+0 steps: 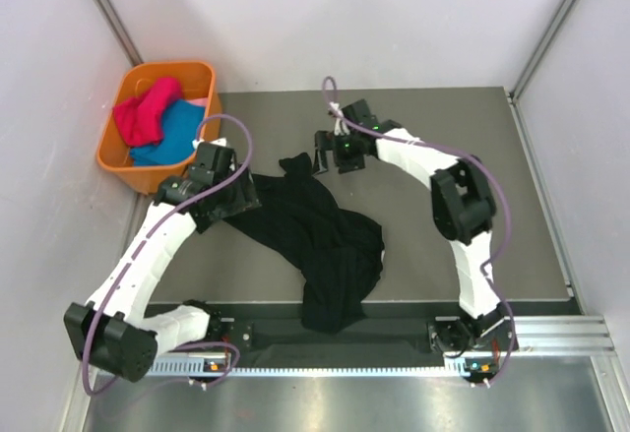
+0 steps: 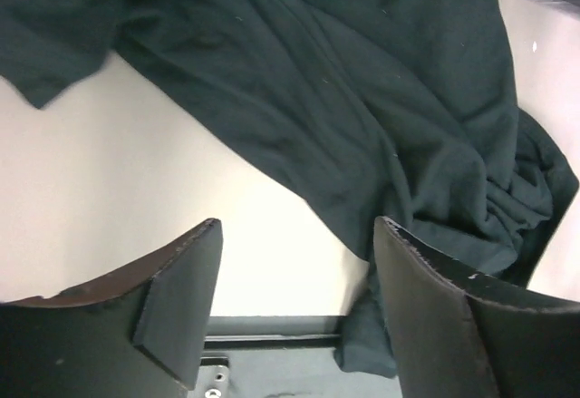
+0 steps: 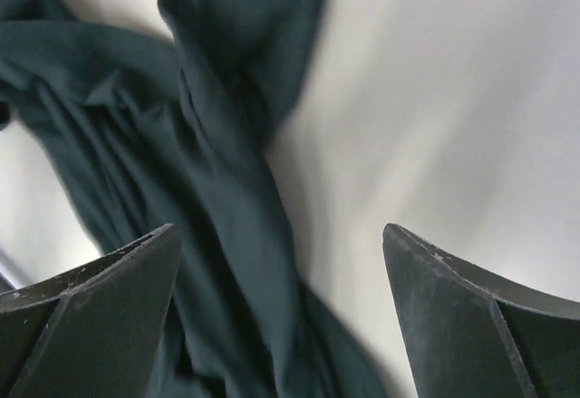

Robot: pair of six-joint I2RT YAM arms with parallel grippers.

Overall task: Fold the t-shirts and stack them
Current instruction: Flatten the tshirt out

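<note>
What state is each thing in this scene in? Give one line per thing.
black t-shirt, unfolded, crumpled on the table.
orange basket, upright, holding two shirts.
pink t-shirt, bunched inside it, on top.
teal t-shirt, bunched inside it, partly under the pink one.
left gripper, open, empty.
right gripper, open, empty.
</note>
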